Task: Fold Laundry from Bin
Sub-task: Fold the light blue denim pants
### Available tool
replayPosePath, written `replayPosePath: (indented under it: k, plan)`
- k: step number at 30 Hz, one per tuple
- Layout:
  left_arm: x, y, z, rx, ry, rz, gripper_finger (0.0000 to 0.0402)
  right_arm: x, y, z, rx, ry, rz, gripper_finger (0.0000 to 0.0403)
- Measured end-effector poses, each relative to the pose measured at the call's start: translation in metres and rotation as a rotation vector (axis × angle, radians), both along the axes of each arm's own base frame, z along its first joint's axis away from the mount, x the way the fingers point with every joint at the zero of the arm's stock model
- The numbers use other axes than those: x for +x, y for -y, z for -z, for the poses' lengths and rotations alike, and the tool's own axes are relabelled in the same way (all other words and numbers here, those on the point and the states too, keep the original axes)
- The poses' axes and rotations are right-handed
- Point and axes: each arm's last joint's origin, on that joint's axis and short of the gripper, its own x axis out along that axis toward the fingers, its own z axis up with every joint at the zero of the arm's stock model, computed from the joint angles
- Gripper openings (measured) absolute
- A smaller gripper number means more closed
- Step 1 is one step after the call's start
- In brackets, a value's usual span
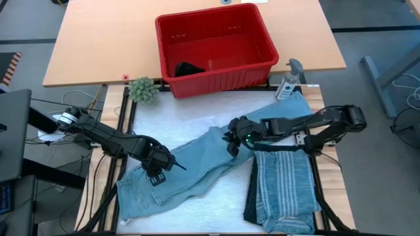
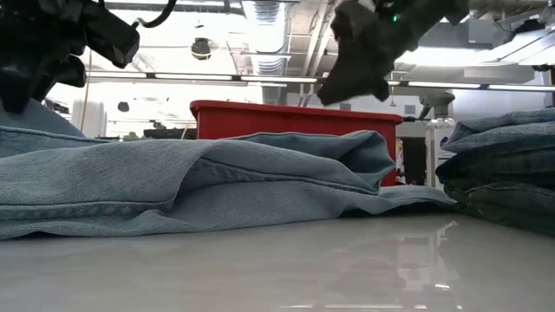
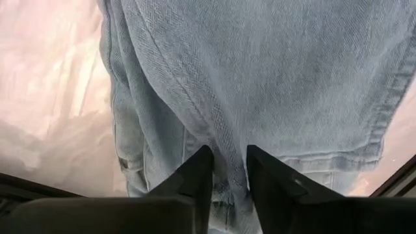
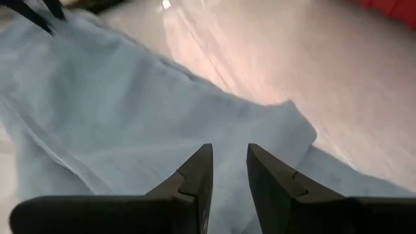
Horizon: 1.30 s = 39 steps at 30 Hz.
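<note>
Right now, a pair of light blue denim trousers (image 1: 190, 164) lies spread diagonally across the white work surface (image 1: 197, 111), waist end toward the near left, legs running up toward the far right. The left gripper (image 1: 157, 172) hovers well above the waist end; its wrist view shows the two dark fingers (image 3: 195, 175) a little apart with a ridge of denim rising between them, though whether they pinch the cloth I cannot tell. The right gripper (image 1: 235, 139) hovers above the middle of the legs, fingers slightly parted with nothing between them. A folded stack, a blue-grey white-striped shirt (image 1: 283, 187) over darker cloth, rests at the near right. The bright red rectangular plastic bin (image 1: 216, 46) stands on the far side with a small black item (image 1: 189, 68) left inside.

To fold well, I judge each gripper should take a seam or hem rather than loose cloth, lift both ends evenly, and lay one half squarely over the other. Keep the swing clear of the finished stack, so it is not dragged askew
</note>
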Motion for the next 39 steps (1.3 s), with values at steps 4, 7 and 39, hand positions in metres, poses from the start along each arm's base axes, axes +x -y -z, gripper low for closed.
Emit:
replayPosePath:
  k: [4, 7, 39]
  plan:
    - [-0.001, 0.000, 0.000, -0.011, -0.011, -0.001, 0.0108, 0.014, 0.003, 0.029, 0.013, -0.094, 0.000, 0.0111]
    - [-0.002, 0.000, 0.000, -0.027, -0.031, -0.008, 0.0113, 0.025, -0.001, 0.052, 0.039, -0.147, -0.036, 0.0096]
    - [0.048, 0.051, 0.049, 0.157, 0.225, 0.028, 0.0114, -0.014, 0.003, 0.061, -0.037, -0.375, 0.033, 0.0017]
